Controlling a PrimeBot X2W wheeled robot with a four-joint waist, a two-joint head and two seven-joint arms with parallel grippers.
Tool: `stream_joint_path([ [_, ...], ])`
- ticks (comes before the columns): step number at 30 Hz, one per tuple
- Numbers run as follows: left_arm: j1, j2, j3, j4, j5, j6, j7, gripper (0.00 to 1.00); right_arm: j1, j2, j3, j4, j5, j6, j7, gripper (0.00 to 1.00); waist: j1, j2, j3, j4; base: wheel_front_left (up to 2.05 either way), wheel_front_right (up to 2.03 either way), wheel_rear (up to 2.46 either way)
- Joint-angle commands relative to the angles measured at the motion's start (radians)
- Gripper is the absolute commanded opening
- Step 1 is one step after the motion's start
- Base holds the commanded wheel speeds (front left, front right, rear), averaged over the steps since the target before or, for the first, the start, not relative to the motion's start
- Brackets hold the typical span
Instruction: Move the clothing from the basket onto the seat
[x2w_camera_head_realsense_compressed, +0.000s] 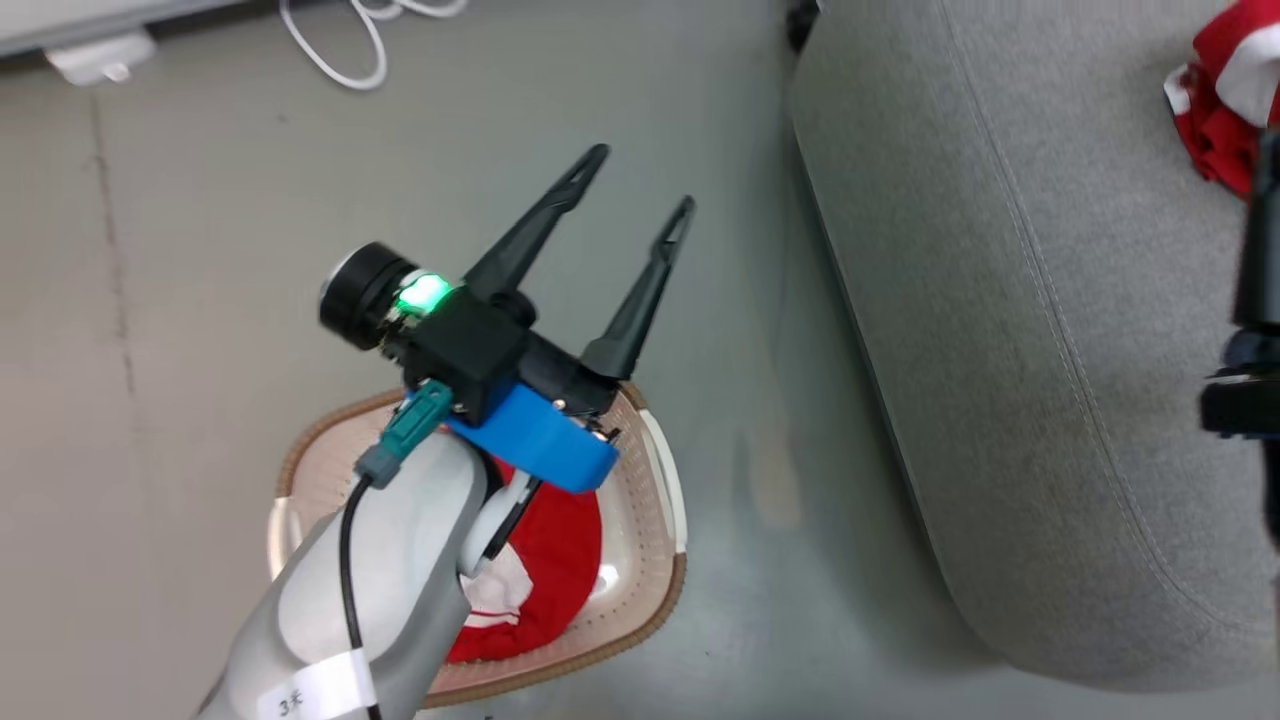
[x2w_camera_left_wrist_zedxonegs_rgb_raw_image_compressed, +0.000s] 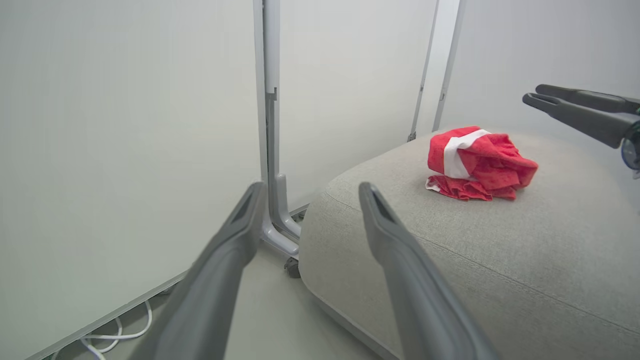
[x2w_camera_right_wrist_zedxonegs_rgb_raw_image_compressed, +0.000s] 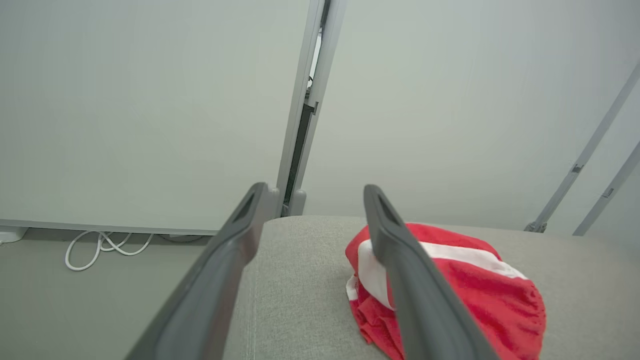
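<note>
The cream basket (x2w_camera_head_realsense_compressed: 655, 480) with its brown rim stands on the floor at the lower left of the head view. A red garment with white panels (x2w_camera_head_realsense_compressed: 555, 565) lies inside it, partly hidden by my left forearm. My left gripper (x2w_camera_head_realsense_compressed: 642, 180) hovers above the basket's far edge, open and empty, its fingers pointing toward the grey seat (x2w_camera_head_realsense_compressed: 1010, 330). A second crumpled red and white garment (x2w_camera_left_wrist_zedxonegs_rgb_raw_image_compressed: 475, 162) rests on top of the seat. My right gripper (x2w_camera_right_wrist_zedxonegs_rgb_raw_image_compressed: 316, 189) is open and empty just above the seat, close to that garment (x2w_camera_right_wrist_zedxonegs_rgb_raw_image_compressed: 450, 285).
White cables (x2w_camera_head_realsense_compressed: 345, 50) lie on the grey floor by the wall panels. A metal post with a castor (x2w_camera_left_wrist_zedxonegs_rgb_raw_image_compressed: 272, 150) stands beside the seat's rounded corner. Bare floor separates basket and seat.
</note>
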Motion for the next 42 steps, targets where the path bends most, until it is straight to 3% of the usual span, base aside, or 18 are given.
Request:
stream_joint_path([
  [1, 0.018, -0.004, 0.013, -0.005, 0.004, -0.002, -0.005, 1.0, 0.02, 0.008, 0.01, -0.003, 0.001, 0.0, -0.004, 1.0, 0.0002, 0.0, -0.047, 0.038, 0.0, 0.0, 0.0],
  [15, 0.221, -0.069, 0.285, -0.057, 0.103, -0.002, -0.004, 1.0, 0.059, 0.071, 0.188, 0.02, 0.011, 0.0, -0.004, 1.0, 0.0002, 0.0, -0.21, 0.126, 0.0, 0.0, 0.0],
  [31, 0.433, -0.109, 0.497, -0.086, 0.143, -0.002, -0.004, 1.0, 0.229, 0.144, 0.155, 0.047, 0.026, 0.0, -0.004, 1.0, 0.0002, 0.0, -0.34, 0.159, 0.0, 0.0, 0.0],
  [42, 0.509, -0.118, 0.511, -0.075, 0.145, -0.002, -0.004, 1.0, 0.321, 0.174, 0.12, 0.071, 0.035, 0.0, -0.004, 1.0, 0.0002, 0.0, -0.394, 0.178, 0.0, 0.0, 0.0],
])
